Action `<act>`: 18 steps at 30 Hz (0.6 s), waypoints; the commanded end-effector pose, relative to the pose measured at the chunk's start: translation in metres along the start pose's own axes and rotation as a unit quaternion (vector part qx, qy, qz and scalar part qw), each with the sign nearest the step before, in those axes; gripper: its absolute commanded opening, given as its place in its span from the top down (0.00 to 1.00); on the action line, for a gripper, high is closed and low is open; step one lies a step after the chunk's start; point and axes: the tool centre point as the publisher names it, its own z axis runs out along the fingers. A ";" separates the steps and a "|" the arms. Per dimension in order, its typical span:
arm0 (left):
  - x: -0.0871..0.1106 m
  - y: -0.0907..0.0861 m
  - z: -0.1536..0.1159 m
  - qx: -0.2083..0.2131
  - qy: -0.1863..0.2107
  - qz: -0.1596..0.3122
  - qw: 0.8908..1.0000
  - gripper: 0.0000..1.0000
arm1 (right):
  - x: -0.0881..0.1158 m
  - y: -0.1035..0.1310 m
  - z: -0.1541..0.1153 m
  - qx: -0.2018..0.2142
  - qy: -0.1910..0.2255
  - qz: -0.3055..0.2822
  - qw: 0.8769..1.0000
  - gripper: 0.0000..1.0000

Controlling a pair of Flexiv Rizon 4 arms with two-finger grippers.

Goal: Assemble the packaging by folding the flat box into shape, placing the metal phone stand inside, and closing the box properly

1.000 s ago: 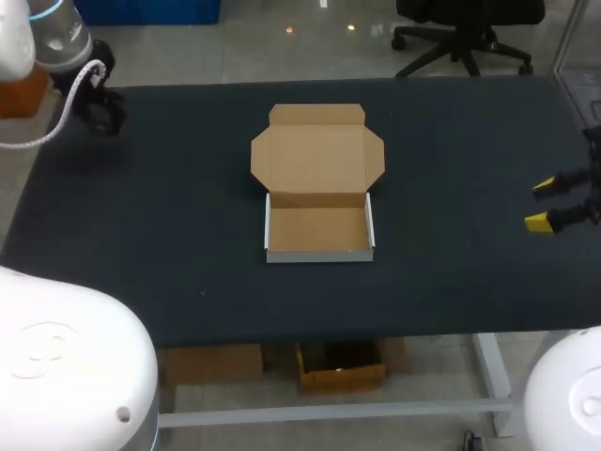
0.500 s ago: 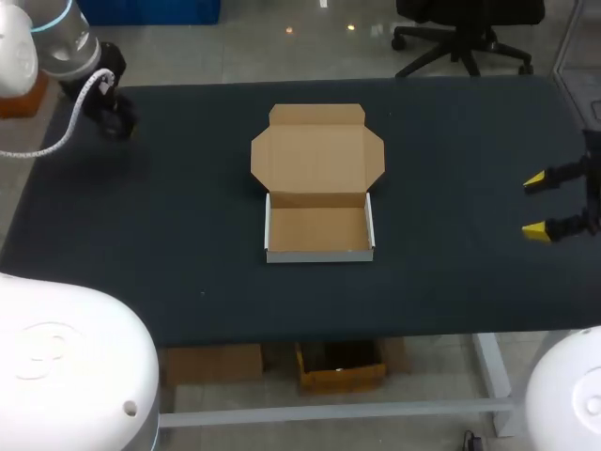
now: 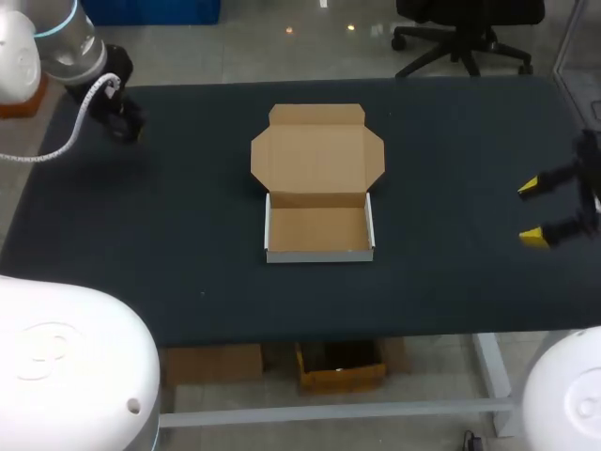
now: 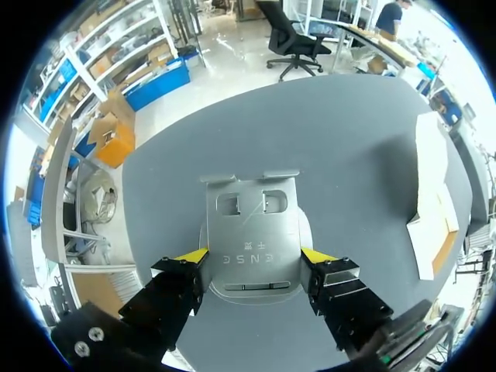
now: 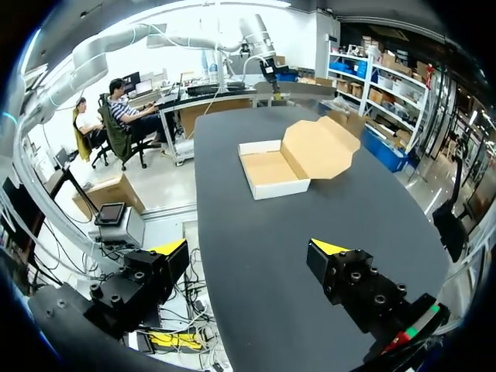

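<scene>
While in left gripper [image 4: 254, 257], stand [image 4: 252, 221] part-hidden

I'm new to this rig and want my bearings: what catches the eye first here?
The open cardboard box sits mid-table, its lid folded back flat. At the far left corner the left gripper clamps the metal phone stand; the right gripper hangs open near the right edge.

Left arm [image 3: 58, 42]: white-grey shell, teal ring at the joint, white cable [image 3: 80, 115] looping off behind the left pincer [image 4: 254, 256]. Both pincers have black blocky fingers [image 4: 174, 291] with yellow wedge tips. Two silver screws [image 4: 89, 335] on the plate behind the left one. The right pincer [image 5: 248, 248] has round screw recesses and a red-green mark behind. Big white rounded housings [image 3: 66, 366], one small hole each.
</scene>
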 end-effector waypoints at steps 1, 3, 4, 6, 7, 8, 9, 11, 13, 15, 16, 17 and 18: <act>0.006 0.006 -0.008 0.006 -0.005 0.002 1.000 1.00 | -0.007 0.009 0.003 0.016 0.008 0.001 1.000 0.00; 0.008 0.006 -0.009 0.007 -0.005 0.004 1.000 1.00 | -0.008 0.009 0.005 0.019 0.007 0.001 1.000 0.00; 0.008 0.007 -0.009 0.007 -0.005 0.004 1.000 1.00 | -0.008 0.009 0.007 0.019 0.007 0.001 1.000 0.00; 0.010 0.007 -0.010 0.008 -0.005 0.006 1.000 1.00 | -0.009 0.009 0.009 0.020 0.007 -0.002 1.000 0.00; 0.011 0.007 -0.011 0.009 -0.005 0.007 1.000 1.00 | -0.009 0.010 0.011 0.021 0.007 -0.003 1.000 0.00; 0.011 0.007 -0.011 0.009 -0.004 0.008 1.000 1.00 | -0.009 0.010 0.012 0.021 0.008 -0.004 1.000 0.00; 0.012 0.007 -0.012 0.010 -0.004 0.009 1.000 1.00 | -0.010 0.010 0.013 0.022 0.007 -0.006 1.000 0.00; 0.014 0.007 -0.012 0.010 -0.004 0.010 1.000 1.00 | -0.010 0.011 0.015 0.023 0.008 -0.007 1.000 0.00; 0.015 0.007 -0.012 0.010 -0.004 0.011 1.000 1.00 | -0.011 0.011 0.017 0.026 0.010 -0.006 1.000 0.00; 0.017 0.007 -0.011 0.010 -0.004 0.013 1.000 1.00 | -0.012 0.011 0.020 0.038 0.012 -0.002 0.999 0.00; 0.017 0.007 -0.011 0.010 -0.004 0.014 1.000 1.00 | -0.013 0.010 0.022 0.043 0.014 0.000 0.999 0.00; 0.018 0.007 -0.011 0.010 -0.004 0.015 1.000 1.00 | -0.013 0.010 0.023 0.046 0.014 0.000 0.999 0.00; 0.019 0.007 -0.011 0.010 -0.004 0.016 1.000 1.00 | -0.014 0.009 0.024 0.047 0.014 0.000 0.999 0.00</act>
